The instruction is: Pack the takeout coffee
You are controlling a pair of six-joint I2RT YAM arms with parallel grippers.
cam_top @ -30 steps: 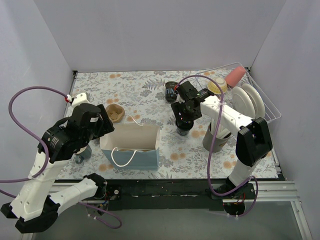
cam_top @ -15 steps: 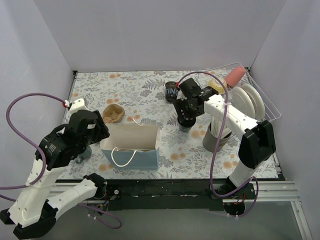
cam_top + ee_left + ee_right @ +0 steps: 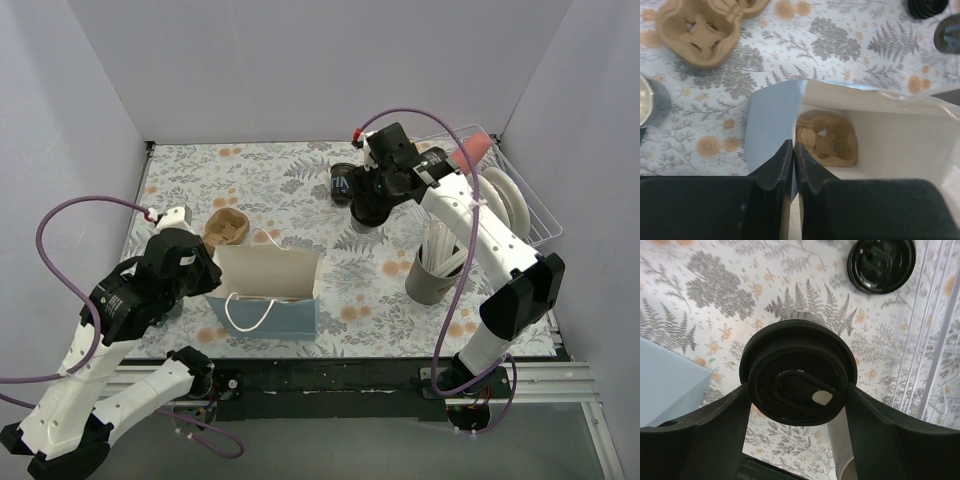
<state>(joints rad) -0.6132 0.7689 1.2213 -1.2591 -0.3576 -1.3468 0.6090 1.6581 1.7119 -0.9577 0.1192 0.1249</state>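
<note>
Overhead view: the right gripper [image 3: 368, 205] clamps a black takeout coffee cup [image 3: 366, 216]. It is now farther back over the floral table [image 3: 260, 175] than a second ago, and a second cup [image 3: 343, 183] stands just to its left. The left gripper [image 3: 212, 270] has drawn in to the paper bag [image 3: 270, 285], at its left rim.

Left wrist view: its fingers, spread a moment ago, are pressed together, pinching the bag's wall. A cardboard carrier [image 3: 827, 140] lies inside the bag, just ahead.

Right wrist view: the held cup's lid fills the gap between the fingers.
</note>
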